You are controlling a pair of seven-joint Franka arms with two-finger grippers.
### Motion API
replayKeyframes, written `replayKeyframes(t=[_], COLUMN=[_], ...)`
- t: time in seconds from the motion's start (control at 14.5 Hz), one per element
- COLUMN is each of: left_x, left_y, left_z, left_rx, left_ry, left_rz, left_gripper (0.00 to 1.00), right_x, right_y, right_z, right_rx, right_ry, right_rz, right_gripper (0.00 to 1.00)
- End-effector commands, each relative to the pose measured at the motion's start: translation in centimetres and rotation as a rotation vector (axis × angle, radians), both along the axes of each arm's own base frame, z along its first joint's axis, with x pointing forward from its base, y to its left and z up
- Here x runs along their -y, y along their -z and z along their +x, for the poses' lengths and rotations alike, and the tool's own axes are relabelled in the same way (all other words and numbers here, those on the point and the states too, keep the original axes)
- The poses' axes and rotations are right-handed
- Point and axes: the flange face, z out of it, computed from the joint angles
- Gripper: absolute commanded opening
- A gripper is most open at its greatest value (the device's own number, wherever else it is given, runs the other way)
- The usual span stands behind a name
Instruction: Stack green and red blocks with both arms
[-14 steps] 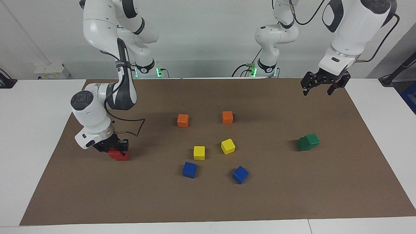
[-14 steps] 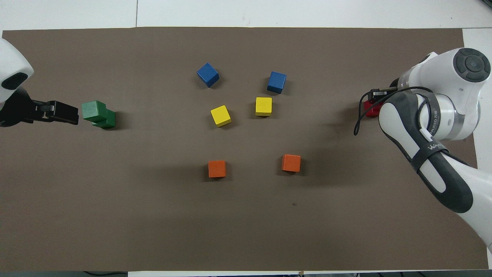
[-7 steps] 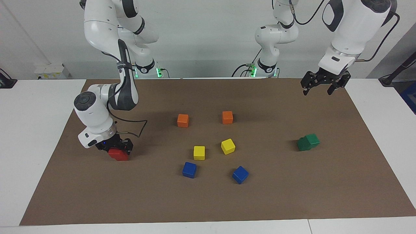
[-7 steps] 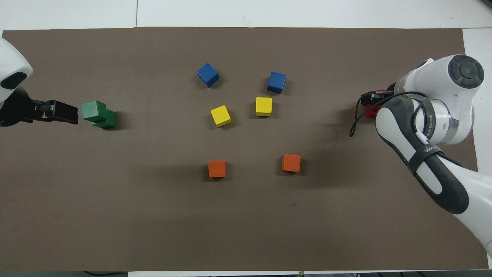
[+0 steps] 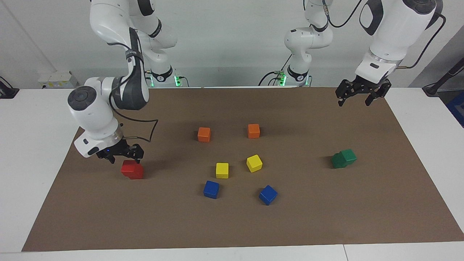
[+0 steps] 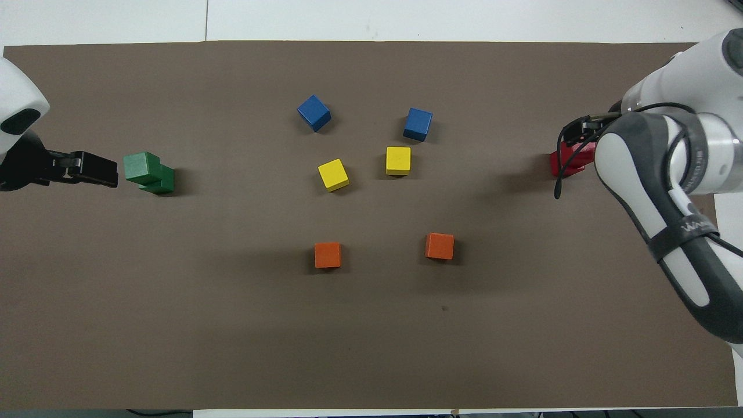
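green stack (image 5: 343, 158) at the left arm's end sits skewed, so a bump could topple it. your right gripper (image 5: 121, 154), fingers open and empty, hangs just over the red stack (image 5: 132, 169); your left gripper (image 5: 362, 93) waits open.

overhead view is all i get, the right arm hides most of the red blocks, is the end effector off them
observer: Yes. The right end effector is open and hangs just above the red stack, apparently clear of it.
operator: is that stack standing
observer: Its upper cube sits on the lower one, shifted off square but upright.
operator: how high is the left end effector
observer: The left end effector is open and well up in the air over the edge of the mat at the left arm's end, not touching the green stack.
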Motion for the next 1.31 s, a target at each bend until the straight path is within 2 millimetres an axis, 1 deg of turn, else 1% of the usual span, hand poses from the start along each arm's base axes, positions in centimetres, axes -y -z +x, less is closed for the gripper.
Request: replayKeyframes(t=[0.0, 0.21, 0.34, 0.41, 0.62, 0.97, 1.1, 1.24], left_x=[0.0, -0.5, -0.5, -0.5, -0.4, -0.2, -0.3, -0.3], left_y=[-0.6, -0.3, -0.2, -0.3, -0.2, -0.3, -0.3, -0.3], left_z=[0.1, 0.1, 0.1, 0.1, 0.0, 0.0, 0.1, 0.1], left_rx=[-0.001, -0.001, -0.005, -0.004, -0.006, -0.004, -0.003, -0.003], left_ry=[-0.018, -0.018, -0.021, -0.019, -0.015, -0.012, -0.012, -0.013], left_rz=[-0.012, -0.012, -0.011, -0.011, -0.013, -0.011, -0.013, -0.013], left_gripper=[1.00, 1.00, 1.00, 1.00, 1.00, 1.00, 1.00, 1.00], right_x=[0.2, 0.2, 0.2, 0.3, 0.2, 0.1, 0.1, 0.3], right_y=[-6.2, -11.2, -13.4, -13.9, -14.2, -15.4, -15.7, -15.8], right_z=[-2.3, -5.8, -7.7, -8.2, -9.4, -10.3, -10.8, -10.8], right_rx=[0.008, -0.028, -0.050, -0.065, -0.128, -0.119, -0.122, -0.116], right_ry=[0.000, -0.019, -0.016, -0.013, -0.013, -0.014, -0.014, -0.011], right_rz=[-0.009, -0.006, -0.003, -0.002, 0.002, 0.003, 0.003, -0.003], right_gripper=[1.00, 1.00, 1.00, 1.00, 1.00, 1.00, 1.00, 1.00])
